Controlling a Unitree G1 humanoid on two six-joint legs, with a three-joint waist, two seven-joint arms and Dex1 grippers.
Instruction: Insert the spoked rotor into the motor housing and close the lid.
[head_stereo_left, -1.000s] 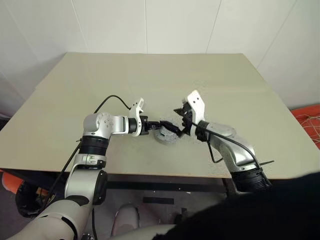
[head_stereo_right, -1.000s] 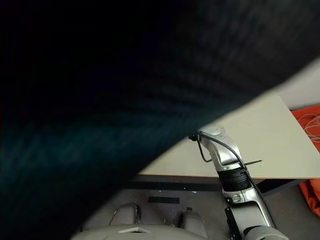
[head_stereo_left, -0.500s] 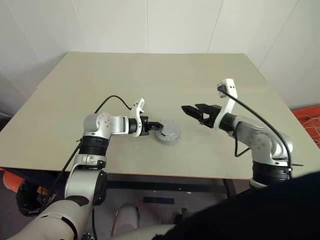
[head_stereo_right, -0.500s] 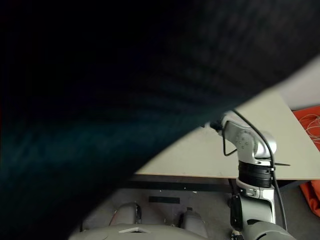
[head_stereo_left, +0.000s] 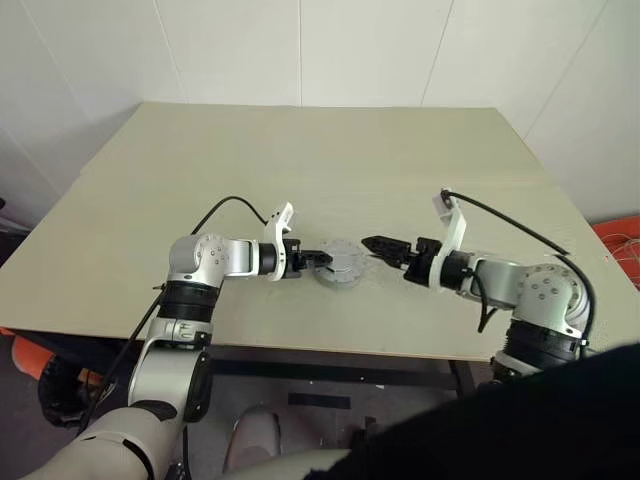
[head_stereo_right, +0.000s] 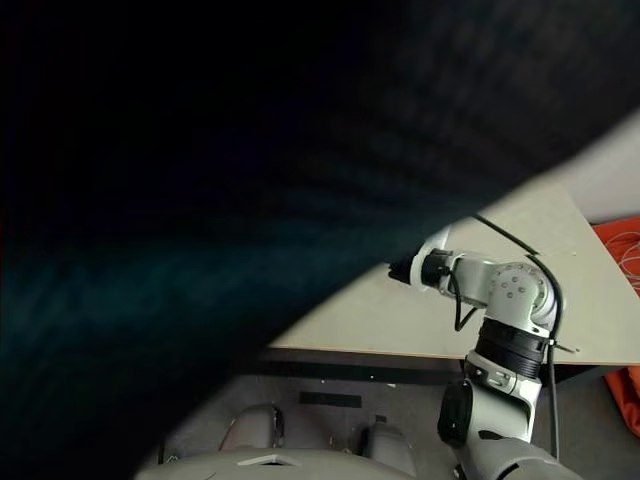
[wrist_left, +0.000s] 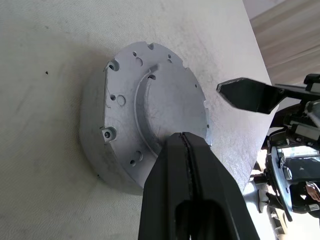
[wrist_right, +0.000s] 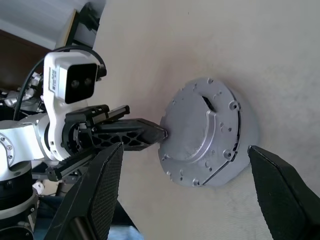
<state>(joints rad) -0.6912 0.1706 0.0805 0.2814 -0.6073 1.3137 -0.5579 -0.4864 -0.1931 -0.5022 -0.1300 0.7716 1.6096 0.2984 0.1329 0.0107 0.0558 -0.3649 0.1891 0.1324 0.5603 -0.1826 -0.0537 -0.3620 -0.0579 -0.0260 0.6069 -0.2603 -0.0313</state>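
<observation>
A round silver assembly, the motor housing (head_stereo_left: 338, 266) with the lid (wrist_left: 167, 107) lying on top of it but not yet flush, lies on the table (head_stereo_left: 300, 160) just below the middle of the left eye view. The spoked rotor cannot be made out (presumably it is inside, under the lid, though that is a judgement and not something the views reveal).

The left gripper (head_stereo_left: 322, 259) comes in from the left of that frame with its two black fingers (wrist_left: 187, 165) pressed together, holding nothing; their tip rests against the near edge of the lid's top face. The right gripper (head_stereo_left: 374, 243) reaches in from the right of the frame with its fingers (wrist_right: 272, 187) spread wide and empty, one to either side of the housing as its own wrist camera sees it, but apart from it.

So the assembly lies directly between the two hands: the left one touching it, the right one just beside it on the opposite side and pointing straight at it. The disc is round, so it has no long axis to align with; what matters is that its flat face points up and the open fingers stand level with its rim. Judging from this, the lid looks not yet fully seated but the task close to finished, with the right hand the one placed to close around the housing should any further squeeze or check be needed.
</observation>
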